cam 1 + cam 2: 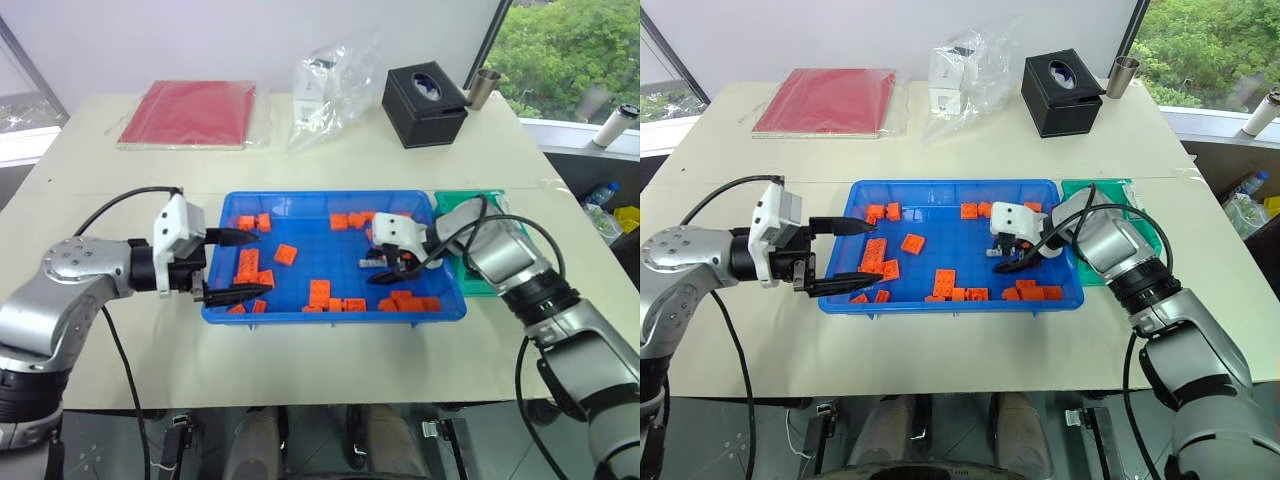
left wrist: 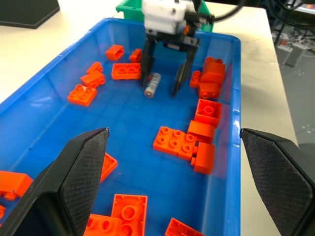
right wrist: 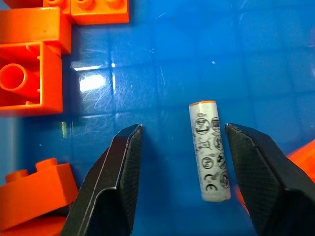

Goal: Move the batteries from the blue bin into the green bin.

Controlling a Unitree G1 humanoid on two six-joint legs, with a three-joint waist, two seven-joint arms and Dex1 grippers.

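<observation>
Battery pickup, in progress: right tool (image 3: 179, 174) is straddling, half-open and empty, a battery (image 3: 210, 150) lying in the right part of the blue bin (image 1: 300, 315); next, closing, then carrying right to the green bin (image 1: 478, 285); left tool (image 1: 237, 266) is hovering wide open, empty.

Blue bin (image 1: 940, 200) — orange bricks (image 1: 944, 281), right tool (image 1: 1009, 260) inside

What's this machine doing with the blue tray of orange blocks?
Its right gripper hangs open over a small silver-grey cylindrical battery lying among orange toy bricks in the large blue plastic tray, one finger on each side, not yet closed. The left gripper hovers open at the tray's other end. The small green bin sits beside the tray.
</observation>
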